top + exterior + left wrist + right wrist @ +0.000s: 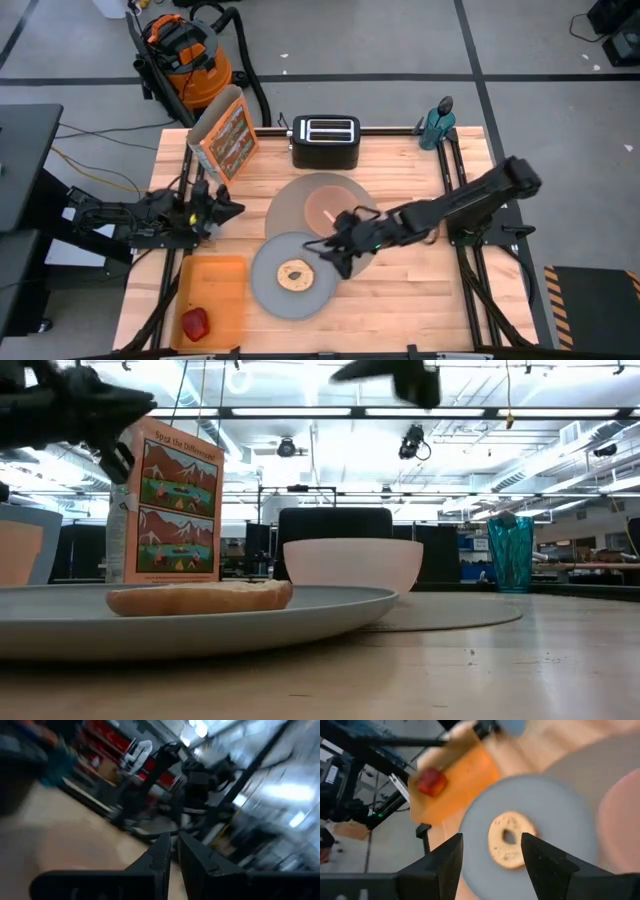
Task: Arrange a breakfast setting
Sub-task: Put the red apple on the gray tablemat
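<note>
A pink bowl (328, 207) stands on the round grey-brown mat (300, 195) at mid-table. The grey plate (268, 285) lies just nearer than the mat and carries a bagel (294, 275). The red apple (194, 322) lies in an orange tray (215, 285) at the near left. A blue-green cup (510, 553) stands at the far right. My right gripper (335, 247) is open and empty, above the plate's right edge; its wrist view shows the bagel (509, 839) between its fingers, below. My left gripper (228, 207) hovers shut and empty at the left. A spoon is in view.
A black toaster (325, 140) stands at the far edge, with a picture box (228, 135) upright to its left. Bare wood lies to the right of the plate and mat.
</note>
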Controlling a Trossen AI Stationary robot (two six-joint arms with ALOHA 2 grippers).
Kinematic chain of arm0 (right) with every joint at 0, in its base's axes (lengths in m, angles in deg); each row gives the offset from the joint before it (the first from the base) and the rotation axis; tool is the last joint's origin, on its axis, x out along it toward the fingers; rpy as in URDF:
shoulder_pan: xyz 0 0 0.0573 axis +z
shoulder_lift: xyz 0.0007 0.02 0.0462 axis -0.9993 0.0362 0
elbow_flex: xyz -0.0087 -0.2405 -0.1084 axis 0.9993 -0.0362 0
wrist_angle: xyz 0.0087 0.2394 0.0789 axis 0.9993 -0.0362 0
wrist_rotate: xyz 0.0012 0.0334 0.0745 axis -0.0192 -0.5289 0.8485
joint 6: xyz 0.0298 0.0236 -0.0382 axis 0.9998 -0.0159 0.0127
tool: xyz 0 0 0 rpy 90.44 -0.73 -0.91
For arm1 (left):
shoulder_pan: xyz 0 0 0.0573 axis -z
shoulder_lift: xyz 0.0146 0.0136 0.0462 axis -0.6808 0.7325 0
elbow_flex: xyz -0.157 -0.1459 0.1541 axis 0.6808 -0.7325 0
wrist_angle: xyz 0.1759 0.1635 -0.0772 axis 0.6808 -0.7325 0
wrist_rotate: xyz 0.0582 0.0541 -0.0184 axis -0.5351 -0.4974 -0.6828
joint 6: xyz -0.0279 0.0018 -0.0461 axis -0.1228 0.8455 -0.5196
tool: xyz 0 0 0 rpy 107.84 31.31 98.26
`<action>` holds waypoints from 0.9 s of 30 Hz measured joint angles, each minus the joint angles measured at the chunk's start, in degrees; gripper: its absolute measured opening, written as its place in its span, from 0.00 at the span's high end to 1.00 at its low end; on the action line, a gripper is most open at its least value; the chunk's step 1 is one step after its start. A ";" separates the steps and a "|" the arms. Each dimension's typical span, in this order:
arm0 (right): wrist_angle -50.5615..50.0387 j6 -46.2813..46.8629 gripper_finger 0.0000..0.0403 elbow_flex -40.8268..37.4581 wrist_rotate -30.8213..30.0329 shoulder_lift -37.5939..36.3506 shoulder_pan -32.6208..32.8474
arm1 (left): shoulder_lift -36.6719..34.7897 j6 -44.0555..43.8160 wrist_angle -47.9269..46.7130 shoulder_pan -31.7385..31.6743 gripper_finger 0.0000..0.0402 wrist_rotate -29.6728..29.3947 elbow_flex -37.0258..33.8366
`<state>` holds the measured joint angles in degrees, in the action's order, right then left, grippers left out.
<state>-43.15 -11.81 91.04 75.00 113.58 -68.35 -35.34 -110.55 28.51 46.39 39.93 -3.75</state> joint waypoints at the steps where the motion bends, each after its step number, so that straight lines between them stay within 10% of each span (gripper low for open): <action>1: -0.93 -0.85 0.48 -0.01 -1.62 -1.67 0.00 | 0.00 -4.51 0.22 0.00 0.89 0.07 0.01; 13: -2.46 -10.96 0.49 0.01 -13.55 -11.16 -2.16 | 3.83 -13.35 4.26 2.49 0.90 -3.09 1.40; 27: -2.39 -14.25 0.49 -0.02 -14.02 -10.34 -2.43 | 44.56 -17.35 -8.45 26.45 0.98 -4.49 29.35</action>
<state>-45.54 -26.05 91.03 60.97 103.23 -70.78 9.21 -127.91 20.06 72.84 35.44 25.60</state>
